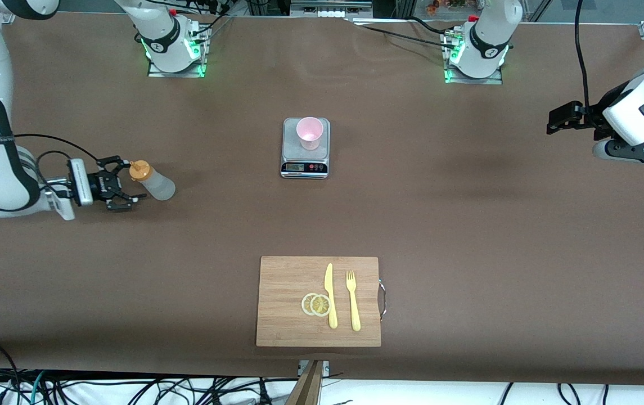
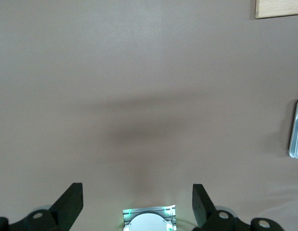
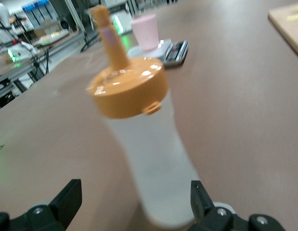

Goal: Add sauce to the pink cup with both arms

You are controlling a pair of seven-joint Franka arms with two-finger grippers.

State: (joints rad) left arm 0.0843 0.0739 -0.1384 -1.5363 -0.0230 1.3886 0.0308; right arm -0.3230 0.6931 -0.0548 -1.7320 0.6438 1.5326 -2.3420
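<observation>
The sauce bottle [image 1: 156, 183], whitish with an orange nozzle cap, stands on the table toward the right arm's end. My right gripper [image 1: 130, 180] is open, low beside it, with its fingers on either side of the bottle but apart from it. In the right wrist view the bottle [image 3: 149, 159] fills the middle, between the open gripper [image 3: 134, 192]. The pink cup [image 1: 309, 133] stands upright on the grey scale [image 1: 305, 163] at mid-table; the cup [image 3: 145, 31] also shows in the right wrist view. My left gripper [image 1: 561, 119] is open and empty, waiting in the air over the left arm's end of the table; its wrist view [image 2: 137, 192] shows bare table.
A wooden cutting board [image 1: 282, 304] lies nearer the front camera than the scale, with a yellow knife [image 1: 330, 295], a yellow fork [image 1: 352, 301] and two lemon slices [image 1: 316, 304] on it. The scale's edge [image 2: 297, 130] and a board corner [image 2: 278, 8] show in the left wrist view.
</observation>
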